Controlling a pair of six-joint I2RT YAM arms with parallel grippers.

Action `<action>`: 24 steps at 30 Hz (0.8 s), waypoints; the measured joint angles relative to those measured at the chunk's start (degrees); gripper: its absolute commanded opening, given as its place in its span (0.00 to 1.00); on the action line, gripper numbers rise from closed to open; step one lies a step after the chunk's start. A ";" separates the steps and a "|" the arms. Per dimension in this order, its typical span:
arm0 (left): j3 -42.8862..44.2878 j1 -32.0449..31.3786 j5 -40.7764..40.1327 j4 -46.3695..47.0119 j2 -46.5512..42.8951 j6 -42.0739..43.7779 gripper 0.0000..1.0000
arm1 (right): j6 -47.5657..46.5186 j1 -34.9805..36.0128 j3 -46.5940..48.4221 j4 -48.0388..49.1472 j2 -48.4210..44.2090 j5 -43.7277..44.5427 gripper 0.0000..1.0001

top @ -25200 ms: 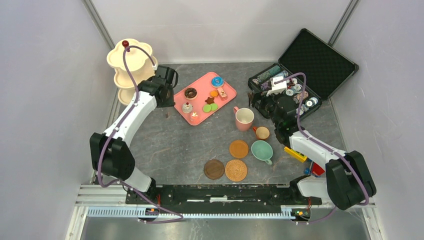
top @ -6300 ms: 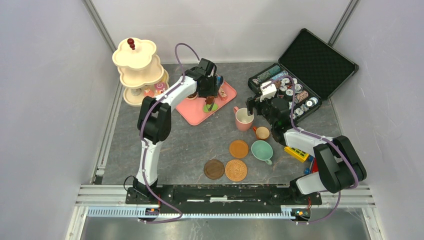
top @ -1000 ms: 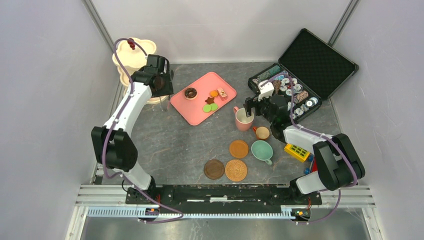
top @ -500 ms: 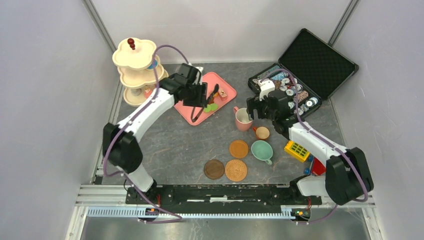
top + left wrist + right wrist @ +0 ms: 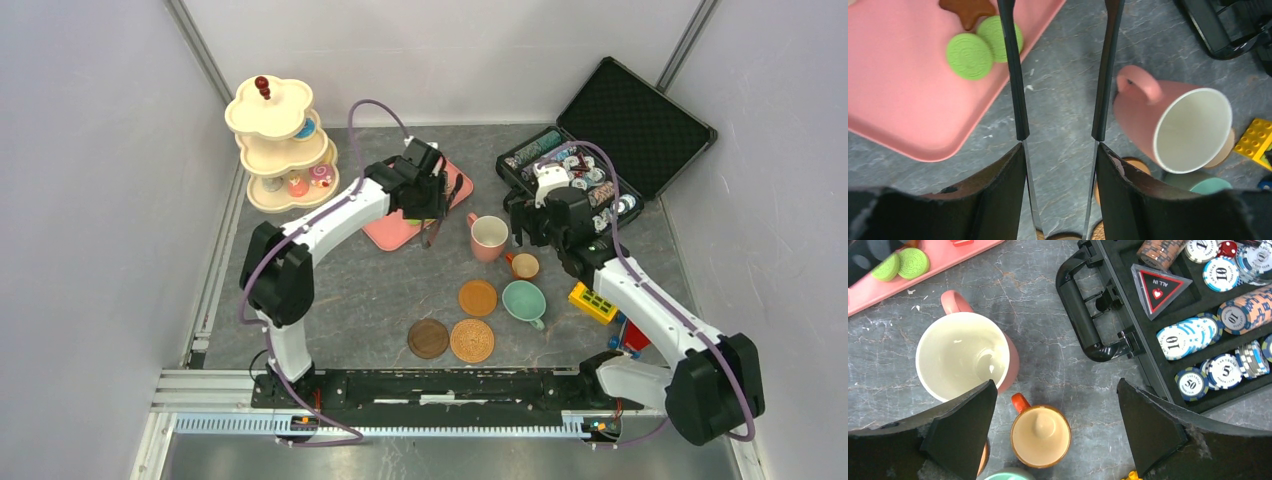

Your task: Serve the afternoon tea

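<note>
Spreading over the grey tabletop (image 5: 350, 290), the tea things sit in three groups. Upper right, the black case (image 5: 640, 120) of chips (image 5: 1175, 342) is no part of the job. Upper left, the stand (image 5: 262, 118) is upright with a few pastries (image 5: 320, 175) already on its lower tiers. The tray (image 5: 385, 232) lies centre-top, partly under the left arm. Right of it stands the pink cup (image 5: 488, 237), with the brown cup (image 5: 524, 266) and teal cup (image 5: 524, 302) just below, none on the three coasters (image 5: 478, 297) at lower centre.

The left fingers (image 5: 1060, 15) are part open and hold a pair of tongs, over bare tabletop between tray edge and pink cup. The right fingers (image 5: 1056, 381) are spread wide and empty above the brown cup.

Smallest, two green discs (image 5: 970, 55) and a brown star (image 5: 968, 10) lie on the tray. They look light, hard and probably slick; being flat, each is best pinched across its rim, low down. The cups look rigid and light; the wall at the rim should give a surer hold than the small handle.
</note>
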 measured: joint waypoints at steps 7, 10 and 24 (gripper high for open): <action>4.50 -5.27 -7.23 1.16 5.03 -6.47 0.56 | 4.96 0.04 0.11 -3.78 -3.39 2.40 0.98; 6.82 -6.32 -9.99 0.39 7.76 -9.44 0.56 | 8.39 0.55 0.48 -5.53 -4.20 5.38 0.98; 10.21 -6.54 -14.36 -1.33 13.55 -17.18 0.49 | 17.53 2.27 1.25 -10.25 -7.34 10.80 0.98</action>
